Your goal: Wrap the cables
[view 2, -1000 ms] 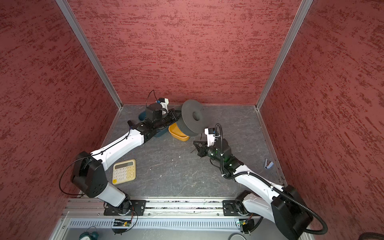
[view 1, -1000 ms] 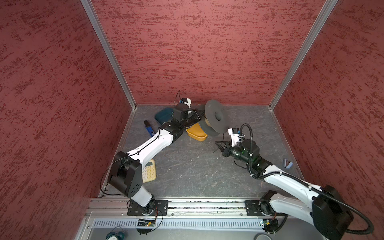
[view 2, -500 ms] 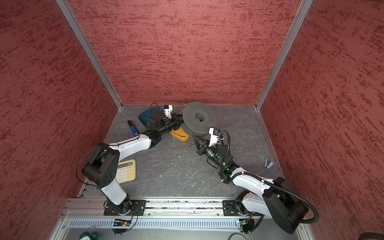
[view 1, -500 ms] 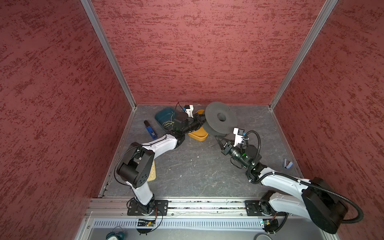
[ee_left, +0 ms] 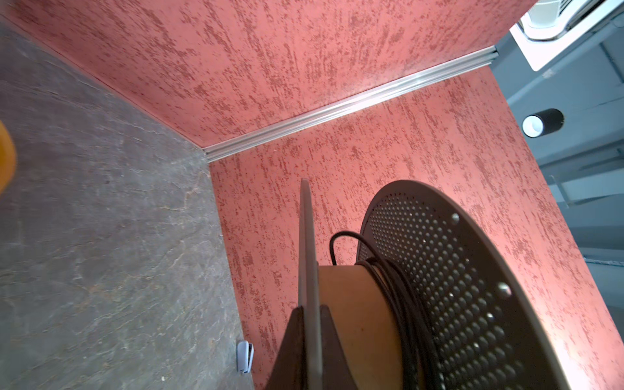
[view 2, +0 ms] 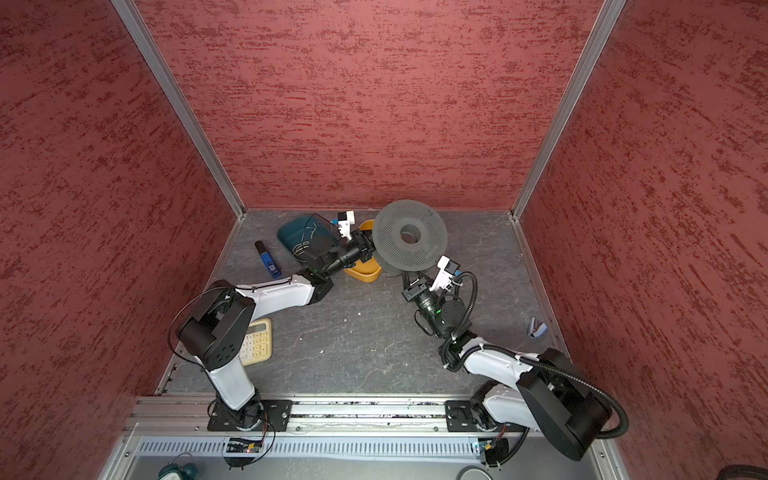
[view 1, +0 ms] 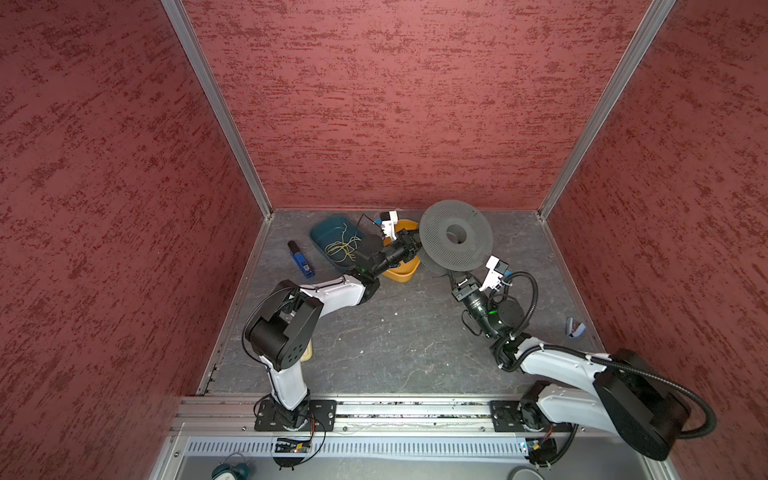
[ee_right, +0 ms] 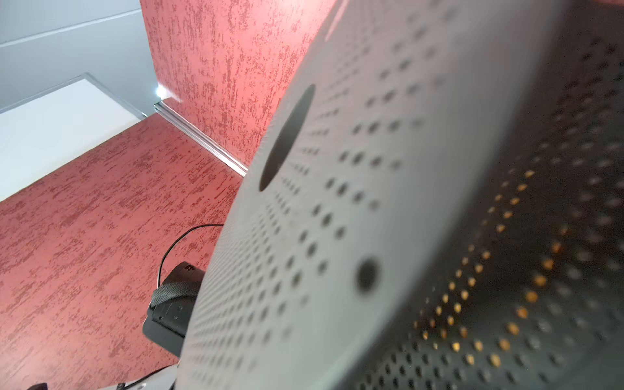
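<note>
Gripping the spool by the rim of one flange only: left gripper is clenched on that thin edge, with its fingers either side of it in the left wrist view. The spool is tilted, perforated face toward the camera in both top views. Whether its lower rim rests on the floor cannot be told.

The black cable makes several turns on the spool's cardboard core, bunched against the perforated flange. One loose loop stands off the core between the flanges.

The right gripper sits just below the spool's lower edge, jaws closed. Thin black lines seem to run from it up to the spool. Whether it pinches the cable cannot be told. The right wrist view is filled by the blurred flange.

Risks, as judged:
- The edge pinch is narrow. A tug on the cable could pivot the spool in the left jaws or pull it free.
- The loose loop may ride over a flange, or spring off and slacken the turns under it.
- Turns heaped at one side of the core may slump across as more cable is laid on.
- The right gripper is close under the rim, so a swing of the spool could strike it.
- The orange tray lies just beside the spool on the left gripper's side, and a swing could knock it.
</note>
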{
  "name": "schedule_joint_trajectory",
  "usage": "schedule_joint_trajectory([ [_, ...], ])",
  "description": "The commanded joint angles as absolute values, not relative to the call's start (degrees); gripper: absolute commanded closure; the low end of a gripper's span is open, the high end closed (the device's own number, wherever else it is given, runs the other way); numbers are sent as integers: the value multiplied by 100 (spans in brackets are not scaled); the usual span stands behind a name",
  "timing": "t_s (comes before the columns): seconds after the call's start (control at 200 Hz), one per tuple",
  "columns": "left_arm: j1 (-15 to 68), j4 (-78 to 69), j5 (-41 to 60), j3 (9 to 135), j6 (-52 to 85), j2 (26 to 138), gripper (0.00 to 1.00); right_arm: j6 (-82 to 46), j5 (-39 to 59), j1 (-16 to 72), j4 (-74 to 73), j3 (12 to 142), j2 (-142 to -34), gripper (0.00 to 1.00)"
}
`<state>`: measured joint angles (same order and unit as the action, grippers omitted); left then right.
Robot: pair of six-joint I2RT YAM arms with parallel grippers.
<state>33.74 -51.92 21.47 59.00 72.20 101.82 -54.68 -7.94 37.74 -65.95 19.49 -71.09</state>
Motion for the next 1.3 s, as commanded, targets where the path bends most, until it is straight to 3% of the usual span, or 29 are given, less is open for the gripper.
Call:
schedule_joint_trajectory([
  [0.0, 3411, -5933, 1984, 5914, 7379, 10169, 100, -5764, -1096, 3819, -7066, 2192, -7333, 100],
  [0.351, 3567, -6042, 1956, 5957, 7568, 10253, 100, -6292, -821, 3847, -7900, 2760, -8437, 98],
  [0.586, 3612, -6065, 1985, 5936, 7675, 10252, 100, -6237, -973, 3911, -8106, 2830, -8673, 84],
  [0.767, 3443, -6052, 1960, 5815, 7849, 10182, 100, -6143, -1064, 3920, -7923, 2554, -8417, 74],
  [1.293, 3103, -6012, 2107, 5852, 8172, 10149, 100, -5876, -1214, 3919, -6705, 1660, -7164, 65],
])
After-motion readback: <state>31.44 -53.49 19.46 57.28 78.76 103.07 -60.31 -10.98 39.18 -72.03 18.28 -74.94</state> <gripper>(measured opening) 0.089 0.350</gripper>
